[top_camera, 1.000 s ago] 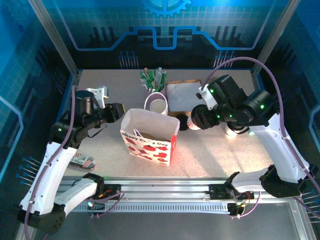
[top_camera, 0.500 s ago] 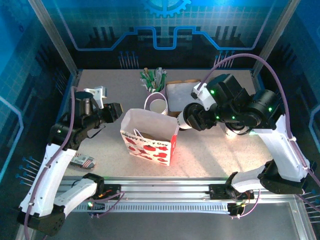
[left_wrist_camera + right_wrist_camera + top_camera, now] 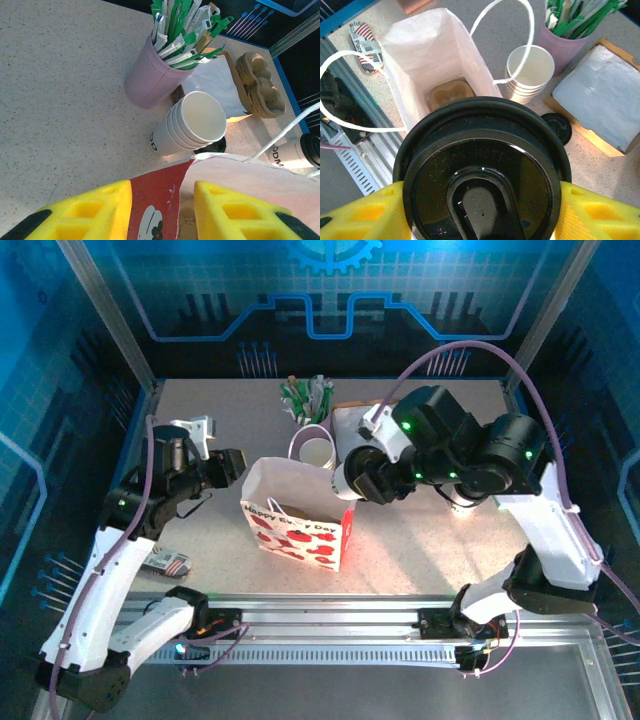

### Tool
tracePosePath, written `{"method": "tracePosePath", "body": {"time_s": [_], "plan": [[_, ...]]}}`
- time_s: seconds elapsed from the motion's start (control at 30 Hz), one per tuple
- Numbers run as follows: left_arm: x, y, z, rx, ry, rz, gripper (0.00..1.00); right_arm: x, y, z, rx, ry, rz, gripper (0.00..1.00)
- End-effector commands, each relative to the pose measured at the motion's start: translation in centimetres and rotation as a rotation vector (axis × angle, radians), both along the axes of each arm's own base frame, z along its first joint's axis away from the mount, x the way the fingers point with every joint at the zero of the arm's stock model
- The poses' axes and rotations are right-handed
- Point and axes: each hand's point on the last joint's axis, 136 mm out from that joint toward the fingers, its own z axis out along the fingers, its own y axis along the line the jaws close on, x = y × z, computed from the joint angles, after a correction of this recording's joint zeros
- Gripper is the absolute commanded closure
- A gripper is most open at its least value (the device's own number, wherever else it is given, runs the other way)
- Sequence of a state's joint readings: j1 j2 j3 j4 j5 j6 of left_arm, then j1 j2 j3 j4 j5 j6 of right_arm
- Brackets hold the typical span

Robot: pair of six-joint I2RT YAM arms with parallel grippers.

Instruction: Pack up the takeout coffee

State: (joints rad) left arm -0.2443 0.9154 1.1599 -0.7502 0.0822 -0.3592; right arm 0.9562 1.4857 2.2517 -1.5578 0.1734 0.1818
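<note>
Right gripper (image 3: 480, 212) clamped on the takeout coffee (image 3: 482, 150), jaws about half spread and bearing on the sides of its black lid, so that the cup hangs base-down and somewhat tilted in the air above the right rim of the open gift bag (image 3: 300, 525). Left gripper (image 3: 162, 210) part open beside and above the bag's left upper rim, pinching nothing; the mouth stands open by itself. Hazards, as judged from this arrangement: the cup's base may strike the near wall or snag a white cord handle (image 3: 520, 30) that arcs across the opening, pushing the light paper bag over or dragging it out of place. Because the hold appears to sit at lid level, a knock could lever the lid off and spill the drink. A brown object (image 3: 451, 94) on the bag floor offers an uneven seat — the cup may topple on release. Count: two lidded coffees, one bag with two cord handles, one stack of nested cups (image 3: 192, 125) showing about four rims, one pink cup (image 3: 150, 80) of green-white sticks, one loose black lid (image 3: 557, 127), one pile of white paper (image 3: 600, 95) on a board, one cardboard carrier (image 3: 260, 85), one flag-print packet (image 3: 365, 32).
</note>
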Motion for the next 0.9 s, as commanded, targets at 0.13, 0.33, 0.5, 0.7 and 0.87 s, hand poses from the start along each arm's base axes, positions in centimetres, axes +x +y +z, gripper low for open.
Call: {"method": "tracePosePath", "body": {"time_s": [0.13,0.33,0.5,0.7,0.87], "plan": [[0.2,0.2,-0.1,0.008,-0.021,0.004,0.62,0.2,2.5,-1.2,-0.049,0.027,0.057,0.52],[0.3,0.2,-0.4,0.011,-0.020,0.003,0.62,0.7,4.3,-2.5,-0.086,0.053,0.084,0.52],[0.3,0.3,-0.7,0.012,-0.017,0.004,0.62,0.8,5.4,-3.8,-0.120,0.079,0.103,0.52],[0.3,0.3,-0.7,0.015,-0.020,0.002,0.62,0.8,6.4,-5.7,-0.169,0.117,0.132,0.52],[0.3,0.2,-1.0,0.013,-0.019,-0.003,0.62,0.8,7.0,-7.5,-0.219,0.149,0.153,0.53]]}}
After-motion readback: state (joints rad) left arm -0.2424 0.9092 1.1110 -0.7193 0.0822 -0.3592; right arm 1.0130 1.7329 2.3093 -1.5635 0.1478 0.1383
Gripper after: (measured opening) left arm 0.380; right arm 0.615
